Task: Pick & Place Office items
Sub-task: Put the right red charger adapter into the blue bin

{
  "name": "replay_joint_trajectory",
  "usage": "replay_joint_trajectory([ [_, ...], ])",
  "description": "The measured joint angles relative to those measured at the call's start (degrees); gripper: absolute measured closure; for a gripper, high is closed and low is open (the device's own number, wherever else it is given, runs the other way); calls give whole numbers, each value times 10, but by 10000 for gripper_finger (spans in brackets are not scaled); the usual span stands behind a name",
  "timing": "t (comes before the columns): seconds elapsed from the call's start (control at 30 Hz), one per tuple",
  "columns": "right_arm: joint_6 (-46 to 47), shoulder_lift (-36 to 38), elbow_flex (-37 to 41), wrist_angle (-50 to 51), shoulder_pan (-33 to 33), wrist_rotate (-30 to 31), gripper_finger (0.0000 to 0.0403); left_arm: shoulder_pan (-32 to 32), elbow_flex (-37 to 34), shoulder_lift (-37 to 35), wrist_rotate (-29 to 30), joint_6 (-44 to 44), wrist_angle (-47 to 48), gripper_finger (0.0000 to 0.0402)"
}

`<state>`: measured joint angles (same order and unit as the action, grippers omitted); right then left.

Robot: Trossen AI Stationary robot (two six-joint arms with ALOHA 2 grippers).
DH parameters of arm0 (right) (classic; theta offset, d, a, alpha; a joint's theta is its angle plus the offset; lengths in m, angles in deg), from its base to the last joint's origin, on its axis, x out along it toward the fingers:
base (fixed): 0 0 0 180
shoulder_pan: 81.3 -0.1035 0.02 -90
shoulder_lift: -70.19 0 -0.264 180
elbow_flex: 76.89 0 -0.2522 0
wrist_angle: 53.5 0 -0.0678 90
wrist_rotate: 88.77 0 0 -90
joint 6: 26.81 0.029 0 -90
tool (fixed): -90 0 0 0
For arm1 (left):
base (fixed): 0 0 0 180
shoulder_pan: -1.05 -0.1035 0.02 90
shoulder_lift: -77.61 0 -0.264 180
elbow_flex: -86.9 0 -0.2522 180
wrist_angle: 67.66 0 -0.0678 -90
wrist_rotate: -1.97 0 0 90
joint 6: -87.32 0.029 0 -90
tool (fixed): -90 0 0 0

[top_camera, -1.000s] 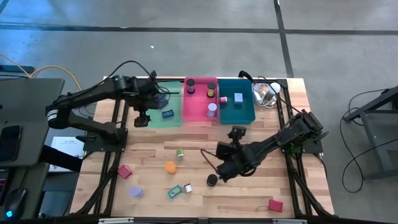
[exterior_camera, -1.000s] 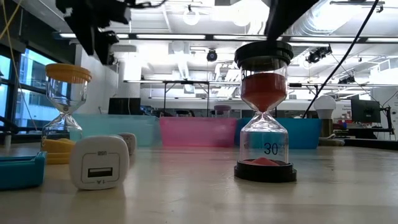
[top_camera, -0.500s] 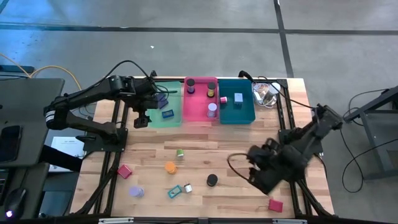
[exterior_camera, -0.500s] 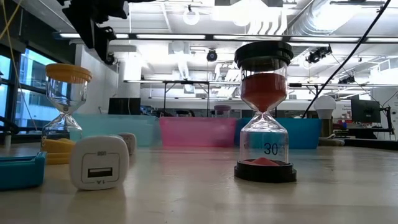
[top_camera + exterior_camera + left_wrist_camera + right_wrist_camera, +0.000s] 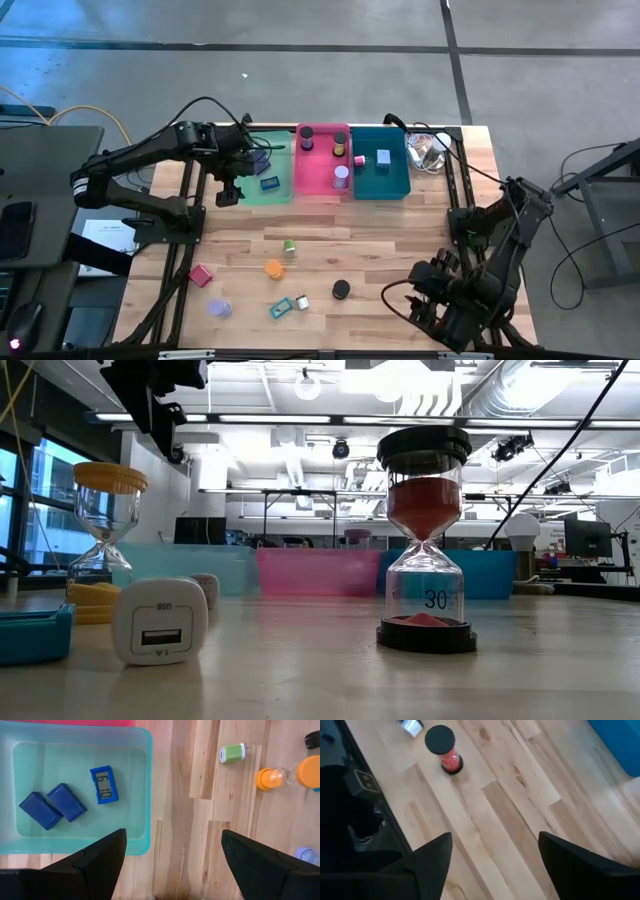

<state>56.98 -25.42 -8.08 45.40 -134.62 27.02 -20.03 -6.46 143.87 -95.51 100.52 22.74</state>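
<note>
Office items lie scattered on the wooden table: a green charger [image 5: 289, 244], an orange hourglass [image 5: 274, 269], a red block [image 5: 201, 275], a purple piece [image 5: 219, 308], a teal clip [image 5: 280, 308], a white charger [image 5: 302, 301] and a black-capped hourglass [image 5: 341, 289] standing upright. Two blue blocks [image 5: 52, 806] and a blue timer [image 5: 104, 784] lie in the green tray [image 5: 250, 193]. My left gripper [image 5: 172, 870] hangs open above that tray's near edge. My right gripper [image 5: 492, 865] is open over the table's near right corner, with nothing between its fingers.
A pink tray [image 5: 315, 182] and a teal tray [image 5: 395, 185] with several items stand next to the green one at the far edge. A clear shiny lump [image 5: 428, 150] sits at the far right. Bare wood lies between the trays and the loose items.
My right gripper has swung from beside the black-capped hourglass toward the table's near right corner, rising a little and rolling as it went. The hourglass stays upright where it was. The right arm now covers a red block near that corner.
</note>
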Motion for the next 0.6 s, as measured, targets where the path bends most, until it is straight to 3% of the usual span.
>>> replay_joint_trajectory([
  [0.13, 1, -8, 0, 2, 2, -50, 87, 0, 0, 0, -16, -1, 0, 82],
  [0.27, 73, -17, 3, 48, -10, -100, 68, 0, 0, 0, -23, -2, -3, 82],
  [0.47, 34, -18, 59, 18, -40, -159, 59, 0, 0, 0, -23, 1, -16, 82],
  [0.6, 7, -18, 97, -49, -52, -147, 61, 0, 0, 0, -25, 2, -24, 82],
])
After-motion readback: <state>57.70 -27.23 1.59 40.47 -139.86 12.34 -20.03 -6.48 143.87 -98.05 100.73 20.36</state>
